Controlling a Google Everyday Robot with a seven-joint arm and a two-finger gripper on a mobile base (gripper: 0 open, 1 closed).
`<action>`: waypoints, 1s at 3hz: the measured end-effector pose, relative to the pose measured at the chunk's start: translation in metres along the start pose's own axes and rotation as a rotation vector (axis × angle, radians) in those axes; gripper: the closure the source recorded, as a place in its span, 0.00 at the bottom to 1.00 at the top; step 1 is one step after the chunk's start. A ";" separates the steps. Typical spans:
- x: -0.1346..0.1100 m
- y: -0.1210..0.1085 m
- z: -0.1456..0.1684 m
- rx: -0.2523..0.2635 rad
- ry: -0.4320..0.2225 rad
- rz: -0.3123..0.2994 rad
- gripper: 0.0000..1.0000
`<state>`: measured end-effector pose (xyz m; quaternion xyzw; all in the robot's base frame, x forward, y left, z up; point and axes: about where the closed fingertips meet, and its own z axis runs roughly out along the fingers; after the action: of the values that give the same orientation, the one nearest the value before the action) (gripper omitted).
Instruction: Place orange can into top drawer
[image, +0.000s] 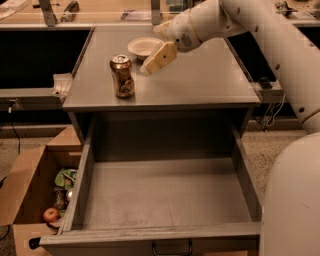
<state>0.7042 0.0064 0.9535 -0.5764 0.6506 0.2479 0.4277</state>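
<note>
The orange can (122, 76) stands upright on the grey cabinet top (200, 80), near its left front. It is golden and shiny with a pinched waist. My gripper (154, 61) hangs just right of the can and a little above the top, its tan fingers (161, 56) pointing down-left toward the can, apart from it. The top drawer (165, 192) is pulled fully open below, grey and empty, with a small dark handle (172, 248) on its front panel.
A white round bowl (144, 47) sits on the cabinet top behind the gripper. A brown cardboard box (30, 195) with an apple and other items stands on the floor at left. My white arm (270, 45) and base (295, 200) fill the right side.
</note>
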 end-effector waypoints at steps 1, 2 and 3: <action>0.009 -0.001 0.025 -0.035 0.003 0.012 0.00; 0.009 0.003 0.048 -0.079 -0.005 0.009 0.00; 0.005 0.009 0.072 -0.128 -0.017 -0.003 0.00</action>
<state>0.7149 0.0644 0.9106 -0.6015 0.6288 0.2932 0.3960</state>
